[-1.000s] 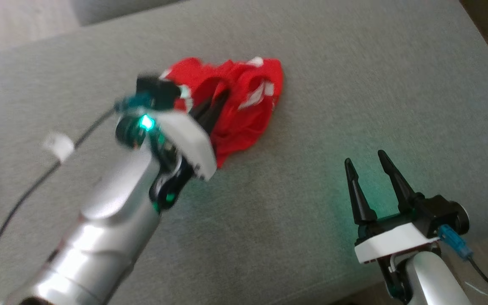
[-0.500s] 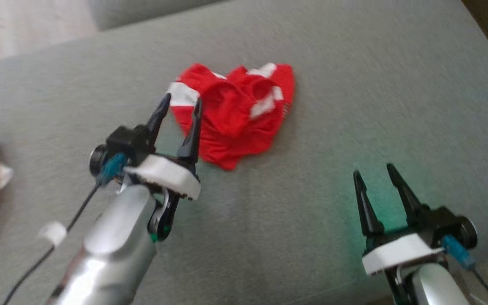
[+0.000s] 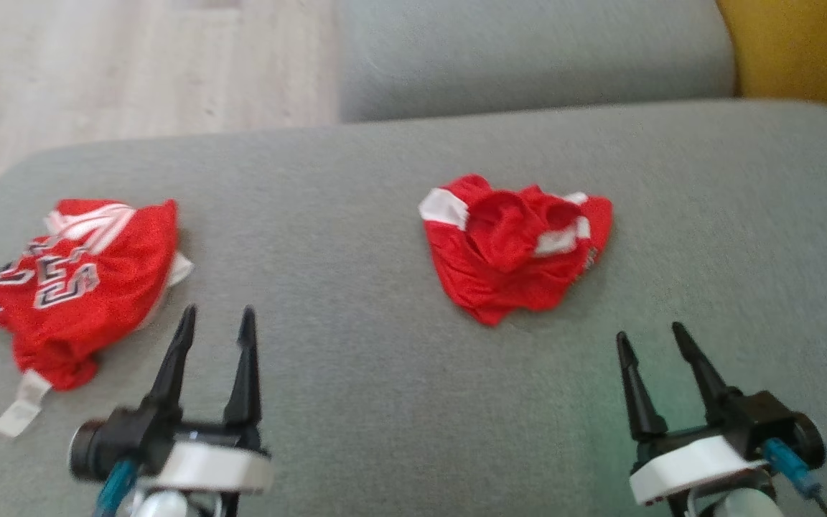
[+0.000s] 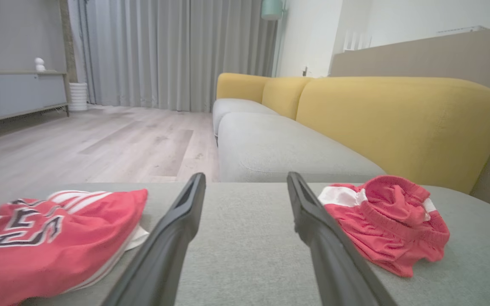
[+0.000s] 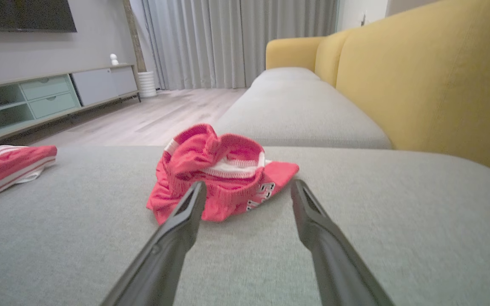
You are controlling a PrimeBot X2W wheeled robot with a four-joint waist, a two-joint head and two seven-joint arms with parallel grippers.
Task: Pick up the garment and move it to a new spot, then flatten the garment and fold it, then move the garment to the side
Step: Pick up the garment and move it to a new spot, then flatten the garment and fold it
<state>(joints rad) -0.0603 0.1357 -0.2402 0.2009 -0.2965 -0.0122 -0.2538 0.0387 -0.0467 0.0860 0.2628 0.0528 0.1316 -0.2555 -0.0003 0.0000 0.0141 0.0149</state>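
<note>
The crumpled red mesh garment with white bands (image 3: 514,255) lies on the grey fabric sofa cushion (image 3: 356,179), free of both grippers. The left gripper (image 3: 217,316) is well apart from the garment, on its left and nearer to the robot. The right gripper (image 3: 650,332) is near the garment, on its right and also nearer to the robot. Both grippers point forward low over the cushion, fingers spread wide and empty. A red jersey with dark letters (image 3: 87,287) lies far left of the garment.
</note>
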